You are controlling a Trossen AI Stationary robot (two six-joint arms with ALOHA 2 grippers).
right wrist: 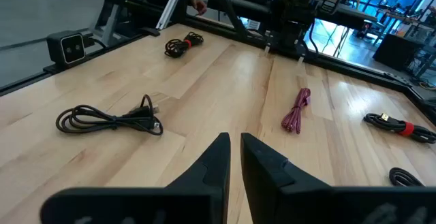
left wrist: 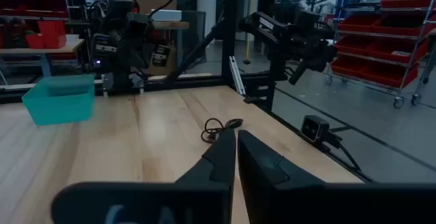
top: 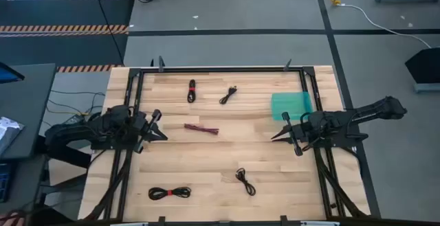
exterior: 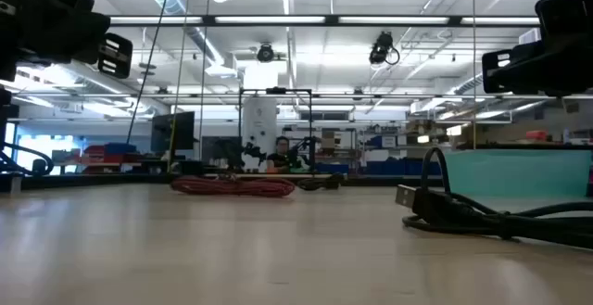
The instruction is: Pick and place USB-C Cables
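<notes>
Five USB-C cable bundles lie flat on the wooden table. A black one with a red tie (top: 191, 90) and a plain black one (top: 228, 95) lie toward the far edge. The maroon one (top: 201, 128) (right wrist: 297, 110) (exterior: 232, 186) is in the middle. Another black one (top: 245, 181) (left wrist: 221, 125) (right wrist: 109, 120) and a red-tied black one (top: 169, 193) (right wrist: 184, 45) lie toward the near edge. My left gripper (top: 163, 137) (left wrist: 236, 142) is shut and hovers left of the maroon bundle. My right gripper (top: 275, 138) (right wrist: 235, 146) is slightly open and hovers at the table's right, near the bin.
A teal bin (top: 291, 106) (left wrist: 60, 98) stands on the table's right side toward the far edge, just beyond my right gripper. A black frame (top: 220, 69) runs around the table. Bare wood lies between the two grippers. A person shows far off in the room (exterior: 281, 152).
</notes>
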